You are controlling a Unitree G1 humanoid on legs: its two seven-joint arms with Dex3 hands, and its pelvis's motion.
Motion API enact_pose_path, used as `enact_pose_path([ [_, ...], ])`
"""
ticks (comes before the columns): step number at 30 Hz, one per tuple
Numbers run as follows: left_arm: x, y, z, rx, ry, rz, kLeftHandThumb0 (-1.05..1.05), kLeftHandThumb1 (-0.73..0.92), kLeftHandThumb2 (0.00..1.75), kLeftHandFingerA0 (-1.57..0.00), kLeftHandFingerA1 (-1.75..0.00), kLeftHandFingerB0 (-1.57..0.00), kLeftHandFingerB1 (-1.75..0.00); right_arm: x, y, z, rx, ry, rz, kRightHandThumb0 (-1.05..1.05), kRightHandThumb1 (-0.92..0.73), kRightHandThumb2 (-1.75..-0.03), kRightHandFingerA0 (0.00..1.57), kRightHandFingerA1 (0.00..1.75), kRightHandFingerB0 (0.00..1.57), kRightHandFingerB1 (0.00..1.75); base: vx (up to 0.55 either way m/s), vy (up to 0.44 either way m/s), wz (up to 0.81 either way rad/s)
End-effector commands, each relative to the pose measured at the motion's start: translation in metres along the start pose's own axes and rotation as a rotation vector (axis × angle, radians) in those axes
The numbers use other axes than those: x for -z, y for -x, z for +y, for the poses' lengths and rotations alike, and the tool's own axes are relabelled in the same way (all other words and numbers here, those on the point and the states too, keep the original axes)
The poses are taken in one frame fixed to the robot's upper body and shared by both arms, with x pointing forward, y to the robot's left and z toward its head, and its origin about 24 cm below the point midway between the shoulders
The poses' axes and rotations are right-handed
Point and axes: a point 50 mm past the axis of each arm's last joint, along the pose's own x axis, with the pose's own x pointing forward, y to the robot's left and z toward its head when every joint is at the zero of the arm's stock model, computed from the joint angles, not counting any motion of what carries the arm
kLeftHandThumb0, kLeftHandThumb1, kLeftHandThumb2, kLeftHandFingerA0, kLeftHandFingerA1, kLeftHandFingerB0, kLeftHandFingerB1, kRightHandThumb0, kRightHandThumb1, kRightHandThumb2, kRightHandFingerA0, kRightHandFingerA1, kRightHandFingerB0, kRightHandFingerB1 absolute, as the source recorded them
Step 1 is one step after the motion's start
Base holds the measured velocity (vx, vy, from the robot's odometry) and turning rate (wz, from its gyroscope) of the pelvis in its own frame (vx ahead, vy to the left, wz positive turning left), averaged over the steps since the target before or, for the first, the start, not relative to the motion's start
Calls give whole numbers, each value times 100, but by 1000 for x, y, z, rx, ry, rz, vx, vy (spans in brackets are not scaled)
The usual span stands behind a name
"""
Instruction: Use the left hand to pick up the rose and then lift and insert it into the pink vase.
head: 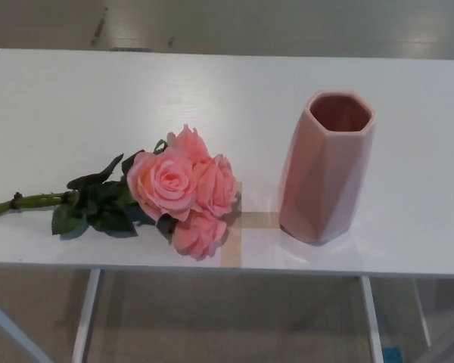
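Observation:
A bunch of pink roses lies flat on the white table, blooms toward the middle. Its green stem points to the left, with dark leaves between stem and blooms. To the right of the blooms a faceted pink vase stands upright, its mouth open and empty. A narrow gap separates the roses from the vase. Neither of my hands shows in the head view.
A strip of tan tape lies on the table between the roses and the vase, reaching the front edge. Table legs show below the front edge, above the floor.

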Motion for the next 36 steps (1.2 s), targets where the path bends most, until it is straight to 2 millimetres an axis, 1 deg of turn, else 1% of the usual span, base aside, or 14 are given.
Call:
enact_pose_path([
  [1,-2,0,4,-28,26,-31,-11,55,56,-62,-42,-47,-37,1,0,-4,25,-19,-15,-14,-59,-57,63,50,55,46,0,0,0],
  [5,0,1,2,13,36,-36,-12,54,56,-57,-41,-37,-34,1,0,-3,25,-18,-6,-14,-59,-57,63,50,55,46,0,0,0],
  [6,1,2,2,34,30,-39,-10,38,84,-42,-59,-18,-48,2,0,-3,21,-15,-4,-14,-59,-57,63,50,55,46,0,0,0],
  [8,0,2,1,99,16,-54,-11,38,84,-32,-55,-11,-46,1,0,-2,18,-15,-3,-14,-59,-57,63,50,55,46,0,0,0],
  [9,-1,3,0,135,-10,-66,-18,53,57,-27,-35,-19,-30,1,0,-1,20,-11,-4,-14,-59,-57,64,50,55,46,0,0,0],
  [12,-8,5,-4,252,-91,-138,-24,51,57,-9,-30,-8,-26,2,1,-1,22,-7,-4,-15,-59,-57,63,50,55,46,0,0,0],
  [16,-27,19,-16,501,-190,-296,-29,46,54,-8,-28,-4,-25,1,0,-4,29,5,-11,-15,-59,-57,64,50,56,46,0,0,0],
  [17,-32,24,-19,601,-232,-318,-36,41,60,-9,-34,-8,-21,0,0,-5,31,13,-12,-15,-59,-57,64,50,56,46,0,0,0],
  [18,-37,27,-18,676,-266,-323,-23,34,86,-1,-47,0,-47,0,0,-4,30,17,-12,-15,-59,-57,64,50,56,46,0,0,0],
  [20,-42,31,-16,792,-283,-308,-22,30,85,-8,-50,-6,-49,1,0,-3,28,18,-11,-15,-59,-57,64,50,56,46,0,0,0],
  [21,-48,41,-16,962,-279,-279,-39,45,54,-33,-36,-31,-31,1,0,-3,26,20,-10,-14,-59,-57,64,50,56,46,0,0,0],
  [22,-50,45,-17,1014,-282,-269,-39,45,54,-35,-37,-34,-32,1,0,-4,25,22,-10,-14,-59,-57,64,50,56,46,0,0,0],
  [28,-59,63,-21,1228,-318,-228,-43,41,63,-31,-43,-32,-38,2,0,-3,23,26,-9,-15,-59,-57,64,50,56,46,0,0,0],
  [36,-108,118,-28,1541,-385,-408,-29,43,53,-47,-48,-34,-33,-1,-1,-3,21,16,-9,-15,-59,-57,63,50,55,46,0,0,0],
])
